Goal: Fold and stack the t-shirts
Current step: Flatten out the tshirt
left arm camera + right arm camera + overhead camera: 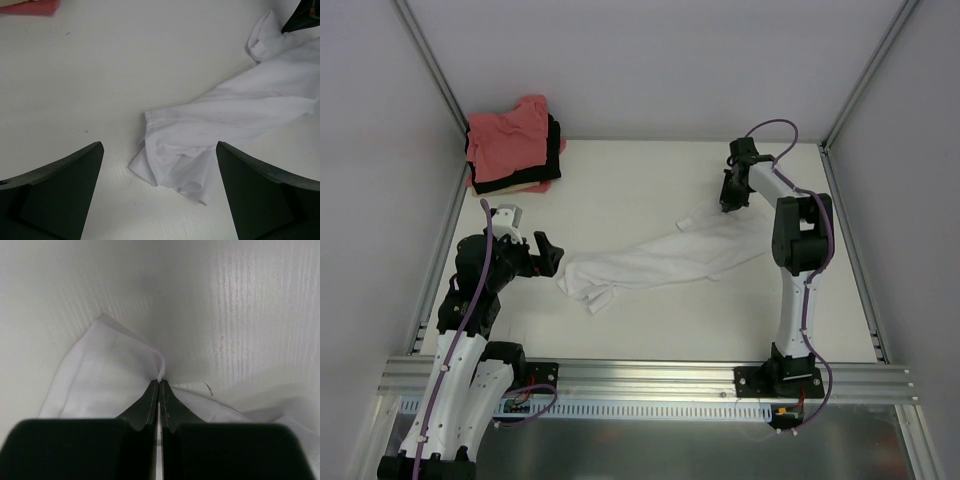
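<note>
My right tool (158,382) pinches a corner of the shirt (660,255), whose long axis runs across the table (620,180) from that pinch to a bunched end just ahead of my left tool (553,251), which is spread wide and empty.

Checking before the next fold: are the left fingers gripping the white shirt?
No, the left fingers stand wide apart, with the white shirt lying loose ahead.
</note>
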`<state>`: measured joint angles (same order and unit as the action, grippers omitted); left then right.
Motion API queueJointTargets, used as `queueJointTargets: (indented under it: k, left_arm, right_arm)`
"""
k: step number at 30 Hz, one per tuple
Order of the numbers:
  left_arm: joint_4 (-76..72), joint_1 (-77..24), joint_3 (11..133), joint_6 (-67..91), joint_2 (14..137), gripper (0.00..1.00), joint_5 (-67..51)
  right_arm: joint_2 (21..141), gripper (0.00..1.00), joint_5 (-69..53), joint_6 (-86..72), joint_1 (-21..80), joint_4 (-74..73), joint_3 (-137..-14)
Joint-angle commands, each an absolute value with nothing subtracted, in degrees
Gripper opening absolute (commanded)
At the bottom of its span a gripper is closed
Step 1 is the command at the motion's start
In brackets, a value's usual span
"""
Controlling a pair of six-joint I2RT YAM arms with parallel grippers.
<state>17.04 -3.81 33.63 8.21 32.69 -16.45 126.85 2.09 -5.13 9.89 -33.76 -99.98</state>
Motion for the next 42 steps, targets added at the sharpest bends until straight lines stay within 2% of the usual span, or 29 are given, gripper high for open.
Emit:
queueJointTargets:
  k: [1, 12, 18, 30, 38, 42]
  left_arm:
    - [16.1, -4.2, 35.8, 7.3, 32.6, 0.99, -17.2]
    - [15.9, -4.1, 35.7, 7.5, 32.1, 0.99, -17.5]
    - [15.9, -4.2, 35.7, 7.6, 31.8, 0.99, -17.7]
    - [15.8, -4.2, 35.6, 7.8, 31.7, 0.99, -18.0]
    - [15.8, -4.2, 35.6, 7.9, 31.6, 0.99, -17.9]
    - [15.8, -4.2, 35.5, 8.0, 31.6, 0.99, -18.3]
  right_arm:
    - [127.2, 0.00, 1.1, -6.1, 9.9, -34.7, -101.1]
    - [113.4, 0.00, 3.4, -5.0, 9.8, -34.0, -101.8]
    - [104.3, 0.00, 4.3, -3.4, 9.8, -37.4, -107.4]
    - [94.7, 0.00, 4.0, -1.1, 9.8, -43.2, -116.4]
    - [92.0, 0.01, -3.8, -2.1, 9.8, -44.3, -125.8]
    - [89.9, 0.00, -7.1, -2.0, 9.8, -41.8, -126.3]
